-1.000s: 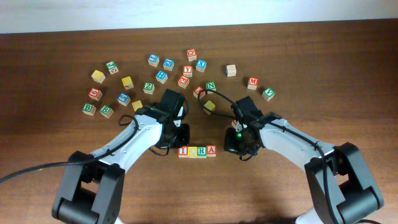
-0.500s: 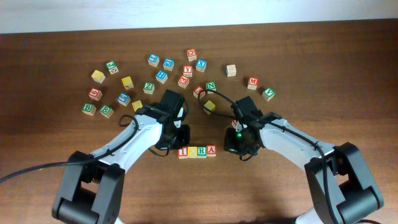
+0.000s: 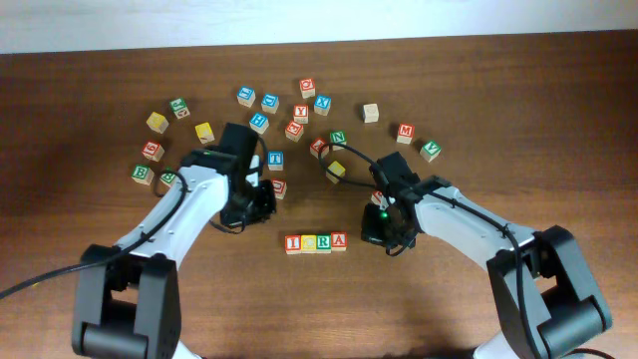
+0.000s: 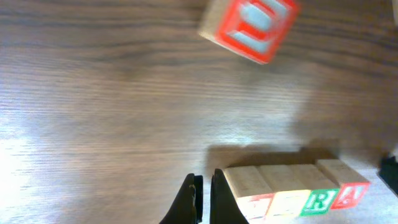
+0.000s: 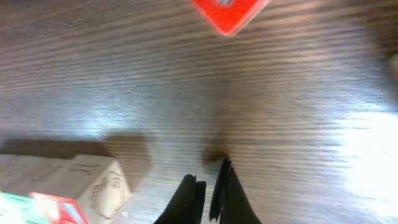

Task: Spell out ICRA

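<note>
Just right of your left gripper [image 4: 205,180], clenched on nothing, sits the ICRA block row [image 4: 292,190]; your right gripper [image 5: 211,180], clenched empty too, has it lower-left.

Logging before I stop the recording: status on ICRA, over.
Left gripper shut, empty, apart from ICRA row. Right gripper shut, empty, beside its A end. Row complete, four blocks touching. Nothing in the way.

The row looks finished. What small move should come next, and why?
Probably lift the right gripper away. The four blocks already read ICRA in one touching row, both grippers look shut and empty, and the left gripper sits clear of them.
</note>
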